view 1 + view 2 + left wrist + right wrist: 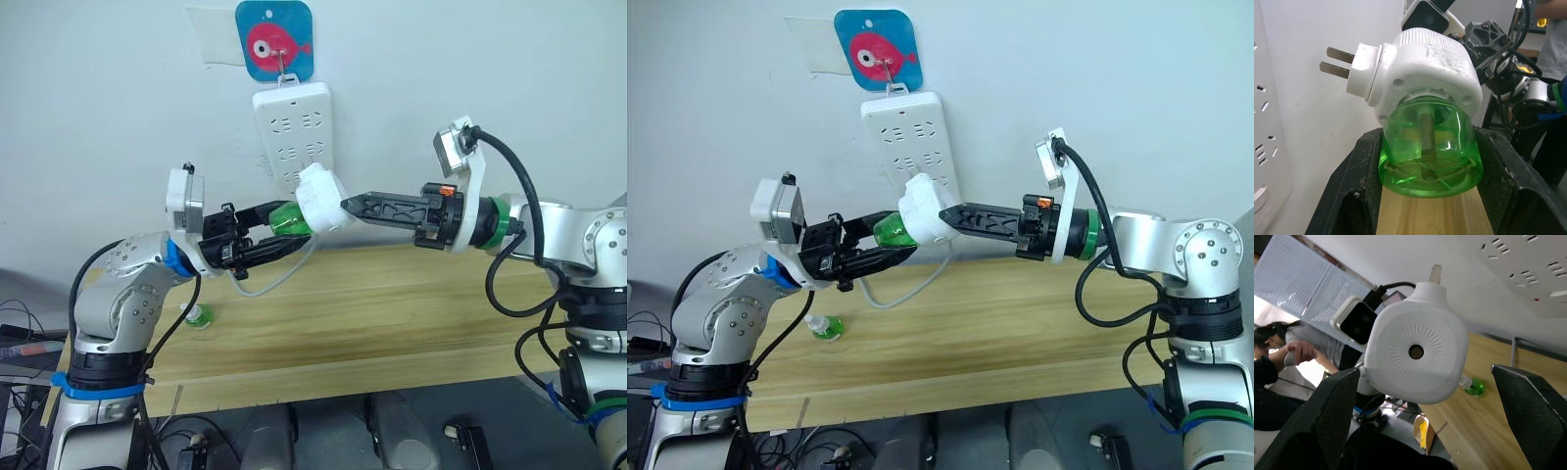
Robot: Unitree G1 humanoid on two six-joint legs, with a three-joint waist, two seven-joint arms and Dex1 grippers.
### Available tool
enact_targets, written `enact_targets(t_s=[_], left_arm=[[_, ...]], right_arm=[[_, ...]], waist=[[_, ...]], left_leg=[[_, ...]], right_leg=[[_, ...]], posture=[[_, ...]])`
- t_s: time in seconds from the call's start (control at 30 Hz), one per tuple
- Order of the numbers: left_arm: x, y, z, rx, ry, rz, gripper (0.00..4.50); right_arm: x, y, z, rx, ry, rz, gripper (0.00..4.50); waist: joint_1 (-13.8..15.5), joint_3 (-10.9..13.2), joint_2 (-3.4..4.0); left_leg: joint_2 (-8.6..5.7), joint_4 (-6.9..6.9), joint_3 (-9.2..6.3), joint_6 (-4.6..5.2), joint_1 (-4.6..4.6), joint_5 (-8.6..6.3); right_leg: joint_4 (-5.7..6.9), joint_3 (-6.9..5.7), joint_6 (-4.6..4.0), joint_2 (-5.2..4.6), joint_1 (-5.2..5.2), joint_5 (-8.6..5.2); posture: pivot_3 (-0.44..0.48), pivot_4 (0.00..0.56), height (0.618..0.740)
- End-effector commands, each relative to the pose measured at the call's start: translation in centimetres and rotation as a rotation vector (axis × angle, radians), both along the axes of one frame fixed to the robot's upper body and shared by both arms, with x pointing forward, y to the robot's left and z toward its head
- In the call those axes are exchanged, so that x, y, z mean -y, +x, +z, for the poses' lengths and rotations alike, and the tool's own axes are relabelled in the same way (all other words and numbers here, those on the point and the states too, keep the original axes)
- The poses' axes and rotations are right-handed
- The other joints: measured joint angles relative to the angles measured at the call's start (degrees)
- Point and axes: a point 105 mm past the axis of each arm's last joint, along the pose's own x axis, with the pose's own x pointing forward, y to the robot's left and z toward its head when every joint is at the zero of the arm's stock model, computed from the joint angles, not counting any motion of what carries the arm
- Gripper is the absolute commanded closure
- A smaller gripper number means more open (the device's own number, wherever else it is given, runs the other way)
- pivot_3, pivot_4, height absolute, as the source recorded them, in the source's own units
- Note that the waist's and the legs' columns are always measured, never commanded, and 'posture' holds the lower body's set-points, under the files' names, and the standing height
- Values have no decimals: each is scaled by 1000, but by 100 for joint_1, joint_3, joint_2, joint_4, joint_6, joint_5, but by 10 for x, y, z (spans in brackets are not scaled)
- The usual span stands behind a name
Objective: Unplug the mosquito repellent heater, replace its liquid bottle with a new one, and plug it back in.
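The heater (321,198) is unplugged and held in the air in front of the power strip (292,137), above the bench's (392,313) rear edge, its two prongs bare in the left wrist view. The green bottle (287,218) is still screwed into it, and the left end effector (284,233) is clenched on that bottle, one finger on either side. The right end effector (345,205) is at the heater's holed face; in the right wrist view its fingers stand wide on both sides of the casing and do not touch it, so it is released.

The risk, as I judge it: with only the bottle gripped, any twist to unscrew it will simply turn the heater too unless the right fingers close on the casing first. A squeeze on the rounded corners could make the heater slip out, and bottle and heater might then drop to the bench. Tilting the capless bottle once free could spill it.

The held bottle is translucent, with a wick rod through its middle; the liquid level cannot be told. The new bottle (198,316), capped, lies near the bench's left edge.
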Motion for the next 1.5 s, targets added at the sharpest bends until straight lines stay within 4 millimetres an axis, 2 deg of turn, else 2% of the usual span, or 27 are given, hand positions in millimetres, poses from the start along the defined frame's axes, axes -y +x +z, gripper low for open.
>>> enact_targets(t_s=[0.03, 0.37, 0.6, 0.93, 1.5], left_arm=[[-4, -4, 12, 51, 16, -19, 2261], [-3, -2, 12, 67, 76, -49, 2261], [0, 1, 16, 80, 96, -68, 2261], [7, 4, 16, 95, 117, -96, 2261], [6, 6, 15, 101, 133, -96, 2261]], right_arm=[[4, -4, 16, 15, 21, 73, 19], [2, -2, 22, -49, -24, 175, 19], [-7, 2, 13, -75, -60, 171, 19], [-26, 9, 18, -87, -27, 156, 19], [-28, 7, 18, -103, -48, 196, 19]], waist=[[3, 1, 0], [13, 5, 0], [15, 17, 1], [17, 43, 0], [19, 50, 2]], left_leg=[[0, 1, 1, 0, 0, 0], [0, -2, 2, 2, -4, -1], [0, -2, 2, 2, -6, -1], [0, -3, 1, 2, -6, -1], [1, -4, 1, 3, -8, -2]], right_leg=[[0, 1, 0, 0, 0, 0], [-5, 0, 0, 0, -2, 0], [-5, -1, 0, 0, -3, 0], [-5, -1, 0, 0, -4, 0], [-7, 0, -1, 0, -6, 0]], posture=[[-198, 236, 730], [-178, 252, 730], [-175, 257, 730], [-167, 265, 730], [-153, 267, 730]])
